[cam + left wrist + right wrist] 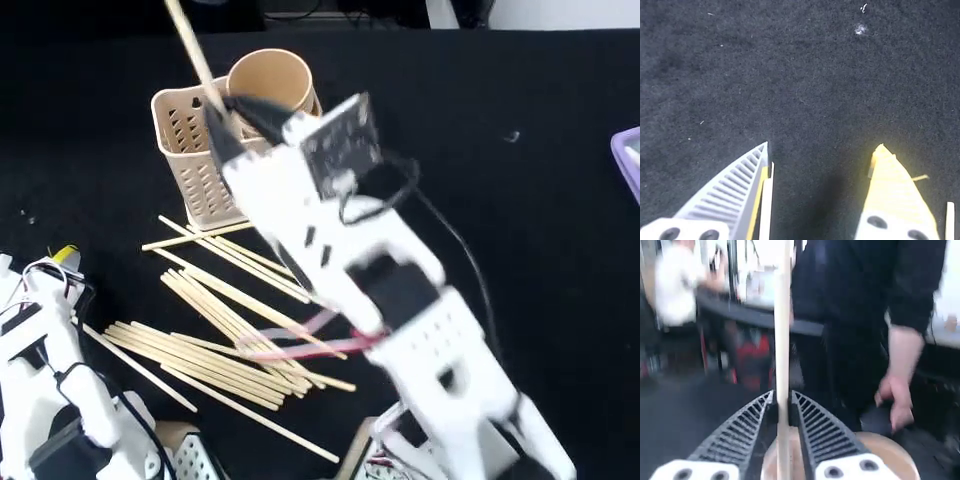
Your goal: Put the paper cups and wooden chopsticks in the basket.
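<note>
My right gripper (228,122) is over the beige slotted basket (185,150) at the back of the table, shut on one wooden chopstick (190,45) that sticks up steeply. The same chopstick (782,330) runs between the closed fingers (817,427) in the right wrist view, with the rim of a paper cup (890,452) below. That paper cup (270,78) stands in the basket. Several loose chopsticks (225,330) lie on the black table in front of the basket. My left gripper (822,155) is open over bare black cloth; its arm (45,370) sits at the front left.
A purple object (628,155) shows at the right edge of the table. A white perforated piece (190,455) lies at the front edge near the left arm. Pink cables (300,335) hang from the right arm over the chopstick pile.
</note>
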Tool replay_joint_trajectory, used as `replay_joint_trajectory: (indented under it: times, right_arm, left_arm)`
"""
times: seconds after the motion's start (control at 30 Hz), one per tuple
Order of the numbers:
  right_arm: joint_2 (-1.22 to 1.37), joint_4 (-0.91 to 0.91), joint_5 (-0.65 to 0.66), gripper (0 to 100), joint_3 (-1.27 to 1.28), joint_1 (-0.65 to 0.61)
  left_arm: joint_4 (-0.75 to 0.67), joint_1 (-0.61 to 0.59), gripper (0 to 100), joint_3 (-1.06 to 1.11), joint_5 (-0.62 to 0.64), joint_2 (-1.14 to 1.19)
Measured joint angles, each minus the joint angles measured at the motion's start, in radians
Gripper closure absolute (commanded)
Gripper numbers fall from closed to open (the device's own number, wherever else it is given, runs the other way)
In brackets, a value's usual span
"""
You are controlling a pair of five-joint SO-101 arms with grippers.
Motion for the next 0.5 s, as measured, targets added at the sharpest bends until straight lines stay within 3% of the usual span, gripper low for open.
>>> replay_joint_trajectory:
  times: [0.13,0.5]
  right_arm:
    - [0.23,-0.201,-0.021,98.7,-0.141,0.003]
    - [0.666,-0.236,-0.025,98.6,-0.446,0.012]
  left_arm:
    - [0.0,0.0,68,0.0,0.0,0.0]
    - [0.0,0.0,68,0.0,0.0,0.0]
